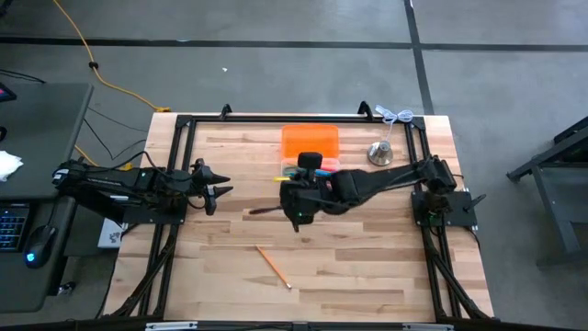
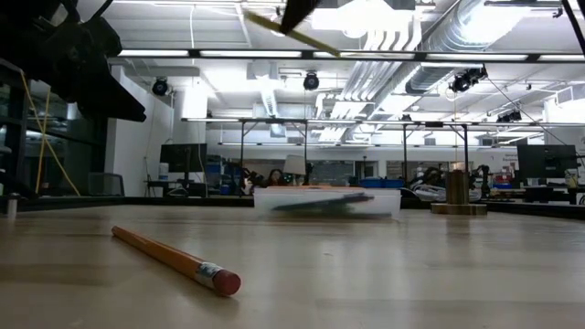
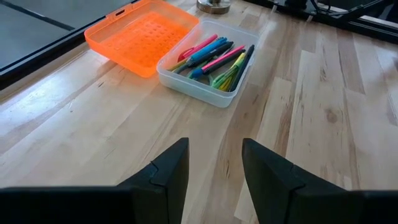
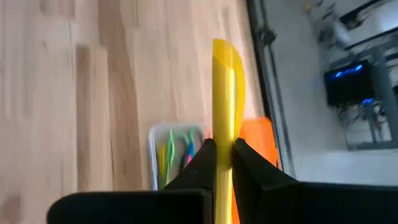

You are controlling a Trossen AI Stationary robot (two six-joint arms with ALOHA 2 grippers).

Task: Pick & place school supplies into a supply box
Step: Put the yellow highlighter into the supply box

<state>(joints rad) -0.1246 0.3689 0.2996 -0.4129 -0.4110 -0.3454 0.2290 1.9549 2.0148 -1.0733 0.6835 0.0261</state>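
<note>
Right gripper (image 4: 224, 155) clamped on a yellow pen (image 4: 225, 99), held clear above the worktop (image 1: 367, 267) beside the box (image 3: 205, 65), ready to drop in. Left gripper (image 3: 214, 168) parted, empty, waiting frame-left.

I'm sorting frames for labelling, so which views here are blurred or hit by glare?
Right wrist view: table and clear box smeared by motion; the yellow pen in the right gripper stays fairly sharp. Low view: ceiling lights glare; the orange pencil is crisp, the box soft. Left wrist view and high view: evenly lit, sharp.
</note>
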